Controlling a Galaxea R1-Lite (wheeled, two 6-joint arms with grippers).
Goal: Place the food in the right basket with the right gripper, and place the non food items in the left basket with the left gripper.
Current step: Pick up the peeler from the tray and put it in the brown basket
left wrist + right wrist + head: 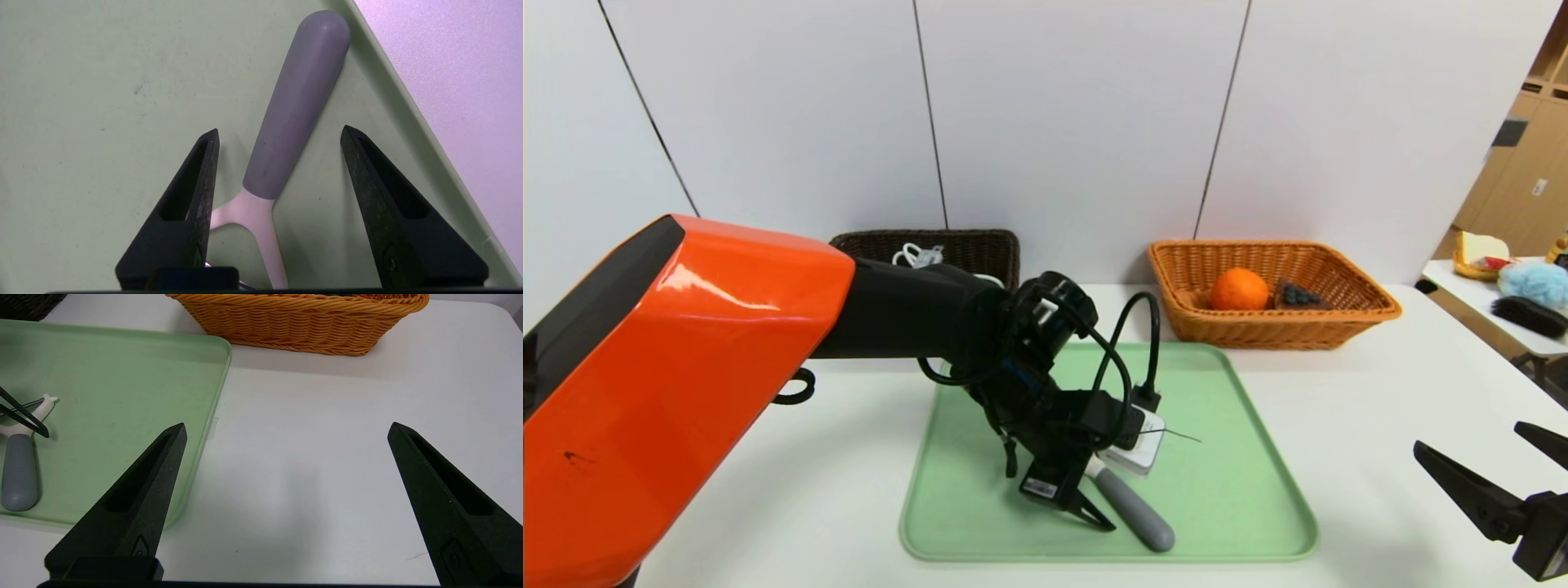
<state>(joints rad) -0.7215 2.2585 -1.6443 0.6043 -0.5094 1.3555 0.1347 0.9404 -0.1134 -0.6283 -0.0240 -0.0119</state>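
The white Y-peeler with a grey handle (1135, 510) lies on the green tray (1241, 490). My left gripper (1094, 514) is open, low over the tray, with one finger on each side of the peeler (294, 110) near its neck, not touching it (280, 132). The orange (1238, 289) and the cake slice (1297, 296) lie in the orange-tan right basket (1339, 322). The dark left basket (980, 245) holds a white coiled cord (917, 256); the case and pen are hidden. My right gripper (1468, 437) is open and empty above the table, right of the tray (287, 425).
The left arm's orange segment (686, 392) fills the left foreground. A side table (1527, 286) with several small items stands at the far right. In the right wrist view the tray's edge (212, 396) and the right basket (298, 326) show.
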